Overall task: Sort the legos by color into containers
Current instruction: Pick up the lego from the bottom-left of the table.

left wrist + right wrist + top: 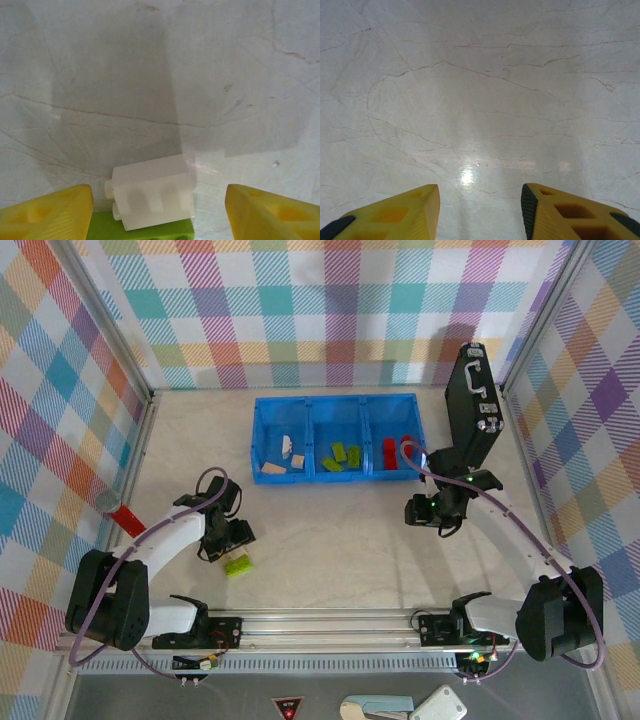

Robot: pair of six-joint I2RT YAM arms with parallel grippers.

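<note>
Legos are mostly sitting sorted in the translucent blue plastic tray (335,400), well ahead of the left gripper (160,194) and off to its right. Cream pieces (285,455), lime ones (343,456) and red ones (389,452) are each lying in their own compartment.

What is mattering now is a small cream-white plastic brick (152,197) lying directly between that gripper's yellow fingers (55,212), which are standing spread wide and touching nothing. The brick is sitting closer to one finger than to the other, its studs pointing sideways at the nearer one. Its long axis looks to be running across the gap, finger to finger, though this close up I would not swear to it. On its wrist side it is touching a lime green plastic brick (145,229).

The left arm is by far the nearer one to this pair. The right gripper (480,200) is hovering near the tray's red end over the bare pale table (480,75), its fingers parted with nothing between them. A red plastic piece (127,518) is lying out to the left gripper's left, near the wall.
</note>
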